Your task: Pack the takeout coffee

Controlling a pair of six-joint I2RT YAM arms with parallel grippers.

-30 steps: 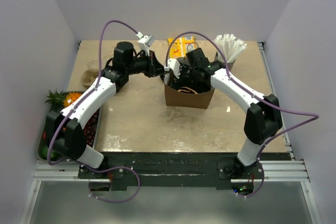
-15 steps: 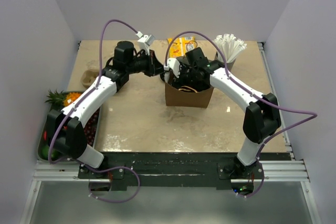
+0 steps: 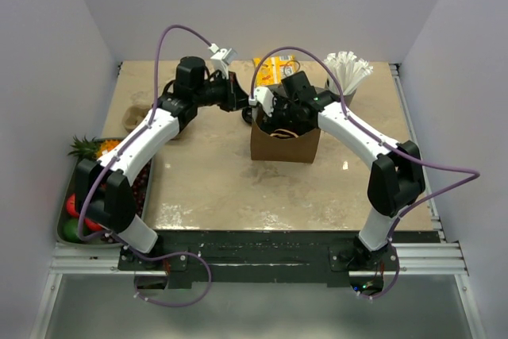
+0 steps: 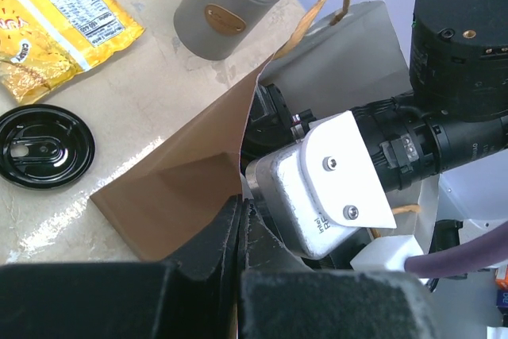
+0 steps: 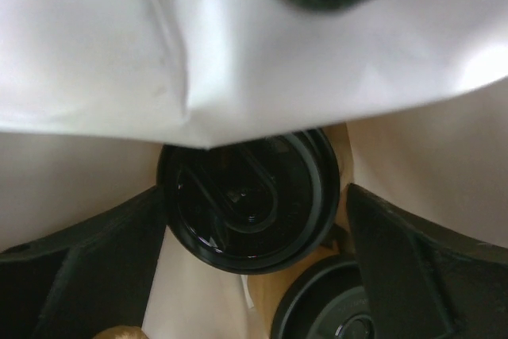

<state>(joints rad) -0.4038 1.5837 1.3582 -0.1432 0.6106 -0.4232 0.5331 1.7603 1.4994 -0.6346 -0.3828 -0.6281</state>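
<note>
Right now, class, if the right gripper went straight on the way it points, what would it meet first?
Probably the black lid, centred between its fingers inside the paper bag; how far off is unclear.

Enclosed work cell: one desk, three plain walls, metal framing.
Desk (image 3: 206, 184) with a beige, marbled, glossy top; pale glare patches lie along its near edge. Back wall (image 3: 262, 5), left wall (image 3: 48, 77) and right wall (image 3: 468, 77) are flat, pale lilac-grey panels that meet the desk on three sides. An aluminium rail (image 3: 254, 261) runs across the near edge beside a black base plate (image 3: 262, 244), and a second rail (image 3: 413, 117) follows the right side. Lighting is even and soft, from above.
</note>
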